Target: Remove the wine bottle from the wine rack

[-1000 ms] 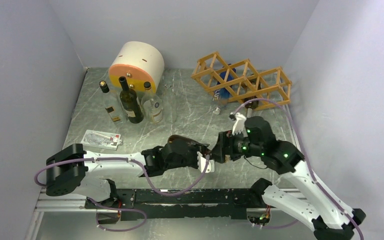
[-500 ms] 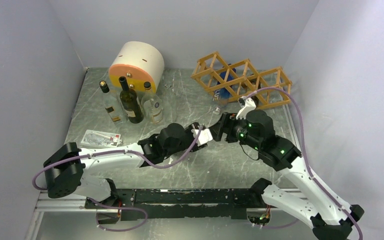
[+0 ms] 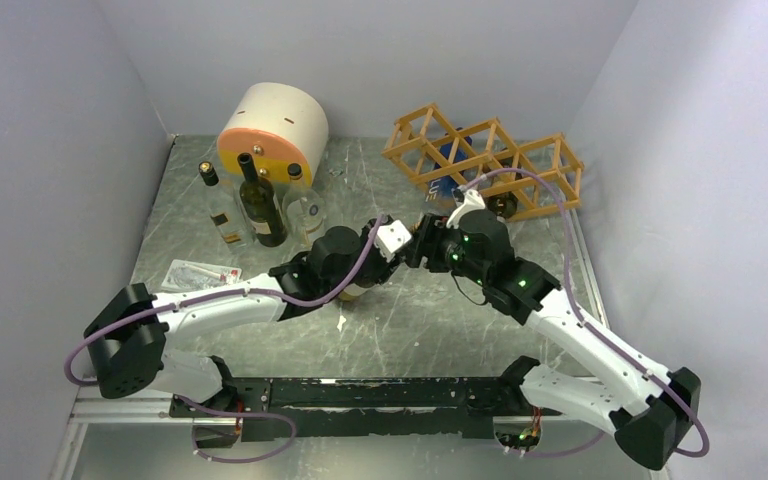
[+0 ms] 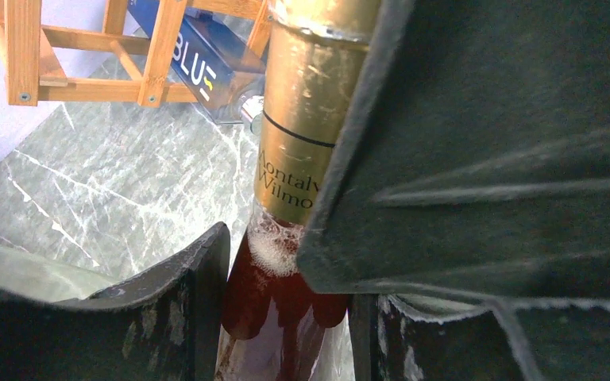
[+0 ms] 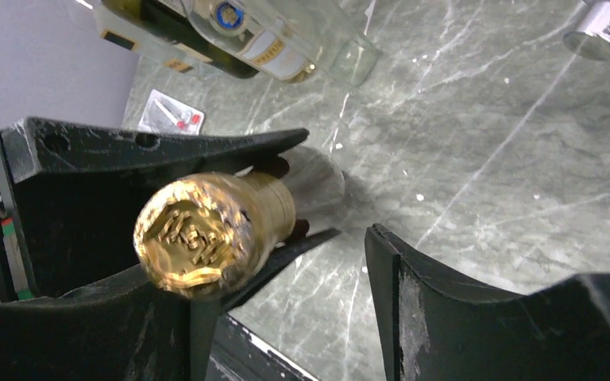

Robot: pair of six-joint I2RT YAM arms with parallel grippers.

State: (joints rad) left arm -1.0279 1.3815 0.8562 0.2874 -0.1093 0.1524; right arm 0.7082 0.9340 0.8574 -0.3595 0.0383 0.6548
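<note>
The main part of the job looks done to me. The wine rack [image 3: 482, 160] stands at the upper right of the top view. The wine bottle [image 4: 302, 135] is out of it, over the marble desk [image 3: 410, 330] in the middle of that frame, near the rack but clear of its sticks. What remains, I judge, is to set the bottle down somewhere safe and let go.

My left hand [image 3: 405, 243] has the bottle. In its wrist view my fingers are closed against the glass where the neck widens, just below the gold foil. My right hand [image 3: 428, 248] sits directly opposite at the capped end. In the right wrist view the gold cap [image 5: 198, 238] lies beside one of that hand's fingers, with bare desk showing across to the other. So that hand is parted and grips nothing. I cannot tell how far the bottle is tilted.

As for containers, the cream and orange cylinder [image 3: 272, 130] at upper left shows only its closed face. One cell of the rack holds a blue-labelled bottle [image 4: 194, 59] with its silver cap poking out; another cell, toward the right end, holds a dark bottle. My bottle holds red wine, with froth gathered at the base of the neck. A dark bottle [image 3: 260, 205] and two clear ones stand before the cylinder.
</note>
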